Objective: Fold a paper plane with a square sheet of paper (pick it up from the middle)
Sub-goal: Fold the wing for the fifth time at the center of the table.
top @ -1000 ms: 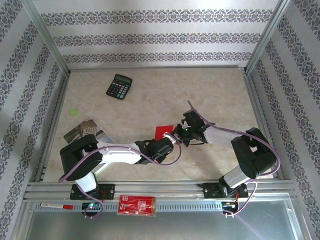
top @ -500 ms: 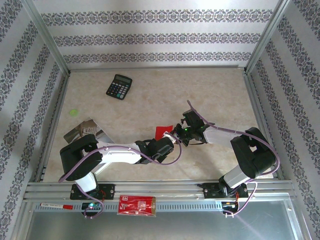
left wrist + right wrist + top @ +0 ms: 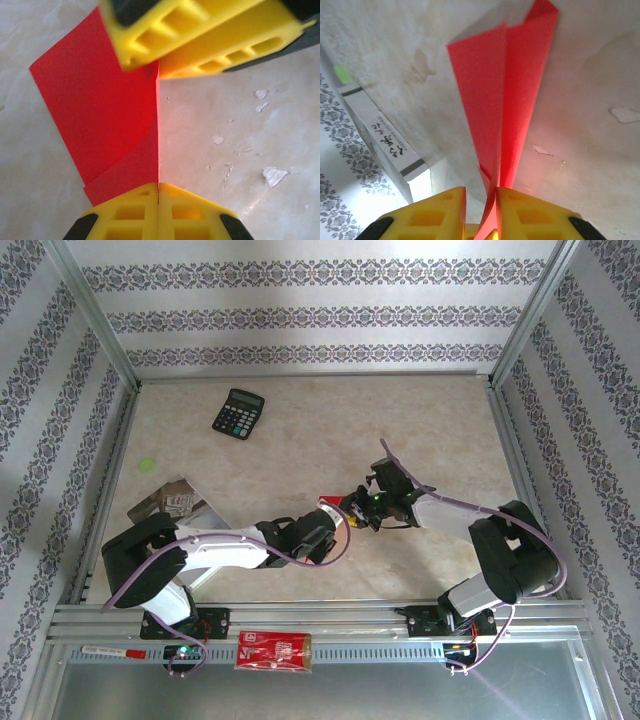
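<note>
Reaching low from either side, the left gripper [image 3: 337,521] and right gripper [image 3: 358,508] met mid-worktop [image 3: 290,445], the left fingers clenched on the folded square sheet of paper [image 3: 327,504], the right ones opening. A calculator [image 3: 238,413] sat well apart, far left. A white box [image 3: 170,502] lay beside the left arm.
</note>
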You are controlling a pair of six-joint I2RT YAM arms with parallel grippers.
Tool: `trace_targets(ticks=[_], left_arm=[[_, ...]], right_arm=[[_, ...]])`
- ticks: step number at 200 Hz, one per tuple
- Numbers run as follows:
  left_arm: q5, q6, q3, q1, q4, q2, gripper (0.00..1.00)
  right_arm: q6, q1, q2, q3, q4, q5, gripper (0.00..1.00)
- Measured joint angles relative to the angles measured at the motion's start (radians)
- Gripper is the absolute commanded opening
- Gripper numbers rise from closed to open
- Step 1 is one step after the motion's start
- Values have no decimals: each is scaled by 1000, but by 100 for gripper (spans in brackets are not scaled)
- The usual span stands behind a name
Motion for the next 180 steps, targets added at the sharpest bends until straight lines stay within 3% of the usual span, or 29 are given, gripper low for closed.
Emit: trace_targets(ticks=[49,128,180], left_arm=[[223,-103,-74,101,98,-52,0],[504,-262,-140,187,269,-52,0],[530,-273,-137,212,274,-45,0]], right_arm=[[-82,-72,-95,6,-77,0,25],[-300,-105,-92,99,-224,0,27],[-431,-81,-82,153,-312,52,34]])
